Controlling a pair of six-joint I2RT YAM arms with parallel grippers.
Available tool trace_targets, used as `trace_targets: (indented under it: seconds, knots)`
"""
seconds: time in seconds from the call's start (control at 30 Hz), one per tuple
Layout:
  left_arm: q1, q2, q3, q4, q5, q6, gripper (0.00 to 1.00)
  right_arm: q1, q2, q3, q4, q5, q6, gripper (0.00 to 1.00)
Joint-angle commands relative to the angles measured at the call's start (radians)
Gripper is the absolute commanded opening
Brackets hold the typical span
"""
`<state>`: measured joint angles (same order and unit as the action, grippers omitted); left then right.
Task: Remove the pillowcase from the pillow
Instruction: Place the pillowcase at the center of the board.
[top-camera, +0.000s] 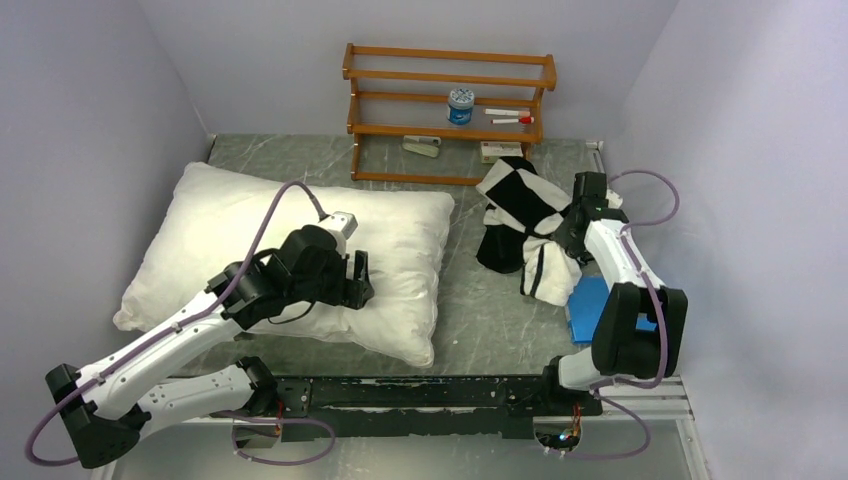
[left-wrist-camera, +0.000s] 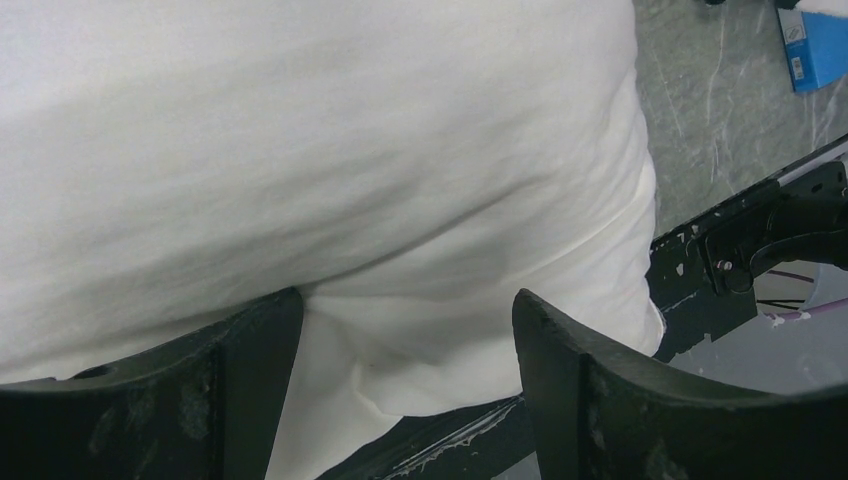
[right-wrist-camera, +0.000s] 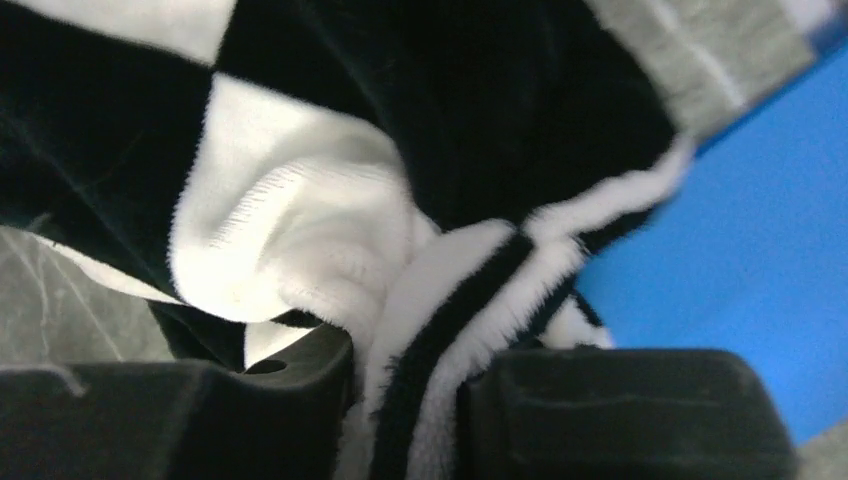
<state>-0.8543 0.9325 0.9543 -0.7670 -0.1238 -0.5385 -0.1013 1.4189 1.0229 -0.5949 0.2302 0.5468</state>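
Black fingers (left-wrist-camera: 200, 400) of the left gripper (left-wrist-camera: 408, 305) fill the bottom of the left wrist view, spread wide, with a fold of the plain white pillow (left-wrist-camera: 320, 150) bulging into the gap between them but pinched by neither. From above, this gripper hovers over the right half of the pillow, close to its near edge. The pillow lies bare on the left side of the grey marbled table (top-camera: 480, 320), tilted so that its left corner points toward the back wall and its near right corner lies close to the black base rail (top-camera: 430, 395). Over on the right, the black-and-white checkered pillowcase (top-camera: 520, 205) is fully off the pillow and sits in a crumpled heap, well apart from it with a strip of bare table between. Its near end rests against a blue pad (top-camera: 588, 305). The right gripper (right-wrist-camera: 410, 410) stands at the heap's right side, its jaws drawn narrow and closed on the pillowcase's striped edge, which fills the slim gap and touches both fingers (right-wrist-camera: 200, 420). Blue from the pad shows behind the fabric in that wrist view. At the back of the table stands a wooden rack (top-camera: 450, 80) with a small jar (top-camera: 461, 105) on one shelf.
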Motion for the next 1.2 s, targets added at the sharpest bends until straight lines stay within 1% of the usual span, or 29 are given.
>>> trace_targets:
  seconds: [0.0, 0.03, 0.07, 0.1, 0.17, 0.23, 0.3, 0.37, 0.43, 0.5, 0.6, 0.67, 0.73, 0.77, 0.8, 0.87, 0.9, 0.93, 1.0, 1.03, 1.07, 1.1, 1.17]
  knots:
    - [0.003, 0.02, -0.01, 0.019, 0.032, 0.003, 0.81, 0.002, 0.042, 0.027, 0.09, -0.184, -0.011, 0.36]
    - [0.003, 0.021, -0.011, 0.024, 0.032, 0.003, 0.81, 0.002, 0.051, 0.032, 0.091, -0.219, -0.024, 0.46]
    - [0.004, 0.022, -0.012, 0.029, 0.033, 0.003, 0.81, 0.002, 0.056, 0.038, 0.094, -0.283, -0.045, 0.53]
    - [0.003, 0.022, -0.012, 0.035, 0.038, 0.004, 0.81, 0.003, 0.056, 0.049, 0.091, -0.342, -0.063, 0.57]
    - [0.004, 0.027, -0.014, 0.048, 0.045, 0.005, 0.81, 0.011, 0.045, 0.088, 0.059, -0.431, -0.082, 0.6]
    - [0.003, 0.035, -0.017, 0.06, 0.051, 0.004, 0.81, 0.046, 0.0, 0.124, 0.032, -0.455, -0.087, 0.62]
    - [0.004, 0.045, -0.019, 0.074, 0.059, 0.002, 0.81, 0.091, -0.073, 0.137, 0.037, -0.488, -0.094, 0.68]
    - [0.003, 0.05, -0.023, 0.091, 0.072, -0.001, 0.8, 0.17, -0.129, 0.144, 0.036, -0.504, -0.101, 0.75]
    - [0.003, 0.055, -0.023, 0.102, 0.077, -0.004, 0.8, 0.237, -0.156, 0.165, -0.024, -0.42, -0.098, 0.76]
    - [0.003, 0.062, -0.018, 0.102, 0.078, -0.002, 0.8, 0.276, -0.183, 0.156, -0.086, -0.248, -0.079, 0.77]
    - [0.003, 0.069, -0.007, 0.088, 0.075, 0.005, 0.8, 0.279, -0.254, 0.119, -0.098, -0.164, -0.071, 0.77]
    - [0.004, 0.068, -0.003, 0.082, 0.073, 0.009, 0.8, 0.278, -0.303, 0.095, -0.086, -0.146, -0.058, 0.77]
    - [0.004, 0.065, -0.005, 0.083, 0.071, 0.007, 0.8, 0.278, -0.333, 0.066, -0.062, -0.183, -0.052, 0.75]
    - [0.003, 0.065, -0.005, 0.085, 0.072, 0.005, 0.8, 0.278, -0.334, 0.064, -0.052, -0.249, -0.053, 0.74]
    - [0.003, 0.064, -0.005, 0.088, 0.074, 0.003, 0.8, 0.279, -0.322, 0.065, -0.039, -0.342, -0.059, 0.73]
    - [0.004, 0.059, -0.003, 0.095, 0.076, 0.001, 0.8, 0.286, -0.287, 0.057, -0.009, -0.589, -0.049, 0.73]
    - [0.003, 0.055, -0.004, 0.098, 0.076, 0.0, 0.8, 0.304, -0.28, 0.037, 0.015, -0.672, -0.022, 0.73]
    - [0.003, 0.052, -0.003, 0.098, 0.074, -0.001, 0.8, 0.345, -0.292, -0.001, 0.076, -0.726, 0.028, 0.74]
    - [0.003, 0.047, -0.002, 0.098, 0.073, -0.003, 0.8, 0.431, -0.362, -0.154, 0.288, -0.781, 0.169, 0.78]
    - [0.003, 0.045, -0.003, 0.098, 0.074, -0.004, 0.8, 0.477, -0.396, -0.236, 0.392, -0.786, 0.244, 0.81]
    - [0.003, 0.043, -0.005, 0.097, 0.075, -0.005, 0.8, 0.528, -0.412, -0.295, 0.459, -0.78, 0.296, 0.86]
    - [0.003, 0.041, -0.006, 0.095, 0.076, -0.006, 0.8, 0.571, -0.409, -0.332, 0.484, -0.759, 0.33, 0.89]
    - [0.003, 0.036, -0.009, 0.095, 0.078, -0.009, 0.8, 0.661, -0.37, -0.37, 0.479, -0.716, 0.352, 0.9]
